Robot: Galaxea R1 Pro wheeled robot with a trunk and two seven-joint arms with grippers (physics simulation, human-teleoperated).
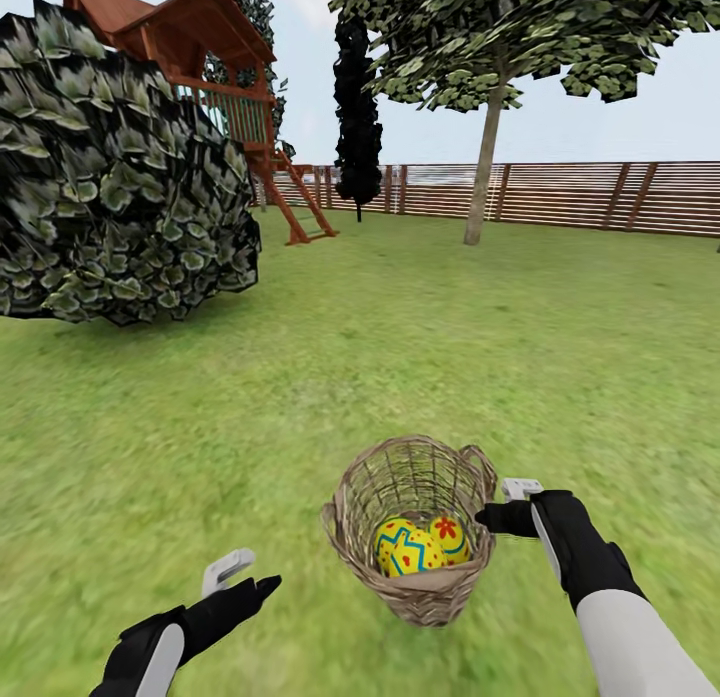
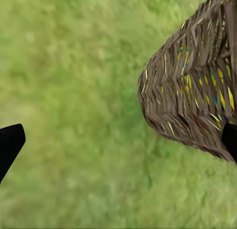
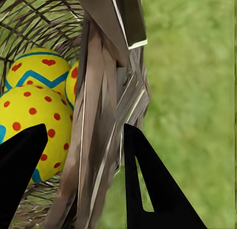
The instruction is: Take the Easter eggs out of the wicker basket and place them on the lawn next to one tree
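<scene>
Nearest the robot, the left gripper (image 1: 243, 575) hangs free over the lawn (image 1: 400, 327) at about seven o'clock from the wicker basket (image 1: 412, 529), its fingers spread wide and holding nothing. The right gripper (image 1: 512, 505) sits at the basket's three o'clock edge. In the right wrist view its fingers (image 3: 148, 179) straddle the woven wall by the loop handle (image 3: 106, 91), one inside and one outside. Whether they are pressing on the weave or only standing around it cannot be told.

The basket is just ahead of the robot, tilted so its mouth faces the head camera; whether it rests on the grass or is held above it cannot be told. The Easter eggs (image 1: 410, 549) lie in the bottom, touching one another. Two show plainly from the head; the right wrist view shows two and the edge of a third (image 3: 74, 81) behind the wall, so the count is likely three but partly hidden.

The eggs look hard, smooth and rounded, probably light and prone to slip or roll, so a hold across the widest middle seems safest. The basket looks light and open-woven, likely to tip or swing if nudged.

Further off, at about one o'clock, stands a pale-trunked tree (image 1: 485, 157) before the slatted fence (image 1: 600, 192), well apart from the basket. A bush (image 1: 120, 187) and playset (image 1: 220, 87) lie around eleven o'clock.
</scene>
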